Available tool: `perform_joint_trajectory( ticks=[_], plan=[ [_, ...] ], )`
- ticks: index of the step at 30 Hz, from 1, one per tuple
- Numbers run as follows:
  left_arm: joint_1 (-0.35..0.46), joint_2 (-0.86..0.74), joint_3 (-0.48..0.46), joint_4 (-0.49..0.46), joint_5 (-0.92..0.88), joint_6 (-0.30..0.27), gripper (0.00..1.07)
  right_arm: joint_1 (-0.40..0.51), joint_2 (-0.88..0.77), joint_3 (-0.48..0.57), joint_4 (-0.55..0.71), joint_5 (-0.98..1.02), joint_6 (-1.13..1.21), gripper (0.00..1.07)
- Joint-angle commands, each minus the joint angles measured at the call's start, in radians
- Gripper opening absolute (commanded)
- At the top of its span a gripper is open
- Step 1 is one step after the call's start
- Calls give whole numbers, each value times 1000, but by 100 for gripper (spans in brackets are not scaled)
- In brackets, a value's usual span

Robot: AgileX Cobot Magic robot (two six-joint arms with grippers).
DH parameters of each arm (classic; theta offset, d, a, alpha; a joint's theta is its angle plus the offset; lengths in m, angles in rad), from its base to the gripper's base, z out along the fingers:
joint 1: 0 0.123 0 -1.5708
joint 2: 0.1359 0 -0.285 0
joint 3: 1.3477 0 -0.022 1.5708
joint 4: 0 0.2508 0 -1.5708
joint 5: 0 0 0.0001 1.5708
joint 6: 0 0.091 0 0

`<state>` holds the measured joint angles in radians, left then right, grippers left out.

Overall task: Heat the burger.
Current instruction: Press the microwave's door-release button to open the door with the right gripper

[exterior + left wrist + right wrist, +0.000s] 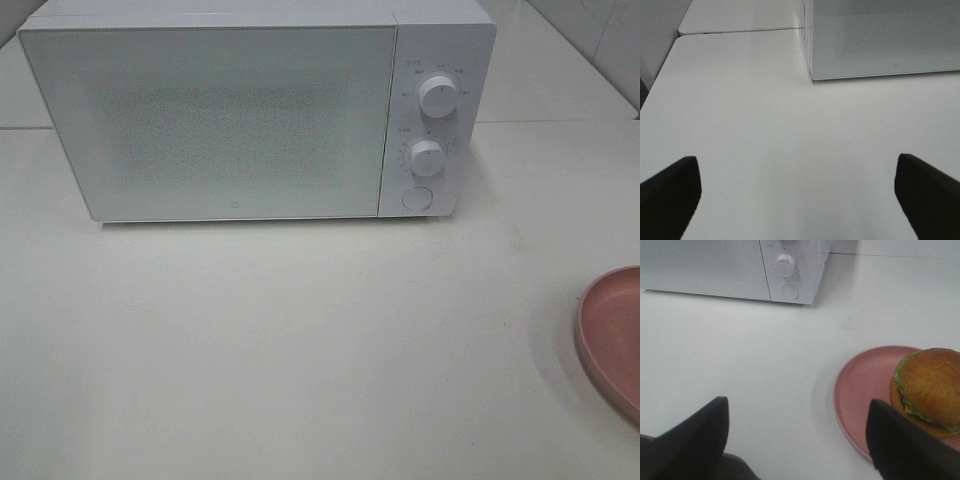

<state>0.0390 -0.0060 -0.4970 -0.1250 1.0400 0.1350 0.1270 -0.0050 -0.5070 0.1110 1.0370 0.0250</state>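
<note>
High view, you have: boxy white microwave (pixel 220 120), door shut, speckled matte front, upper frame; smooth pale table (pixel 300 350); round pink plate (pixel 612 340) at right edge. Left wrist: left gripper (pixel 796 167), dark jaws spread, empty. Right wrist: right gripper (pixel 797 407) spread, empty; glossy-bunned burger (pixel 932 385) sitting on the plate.
</note>
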Motion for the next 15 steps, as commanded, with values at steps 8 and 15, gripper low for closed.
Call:
perform_joint_trajectory(
  ticks=[8, 15],
  plan=[
    [2, -20, 3, -6, -4, -3, 98, -3, 91, -37, 3, -61, 80, 74],
    [2, -20, 3, -6, -4, -3, 98, -3, 247, -37, 2, -185, 78, 74]
  ],
)
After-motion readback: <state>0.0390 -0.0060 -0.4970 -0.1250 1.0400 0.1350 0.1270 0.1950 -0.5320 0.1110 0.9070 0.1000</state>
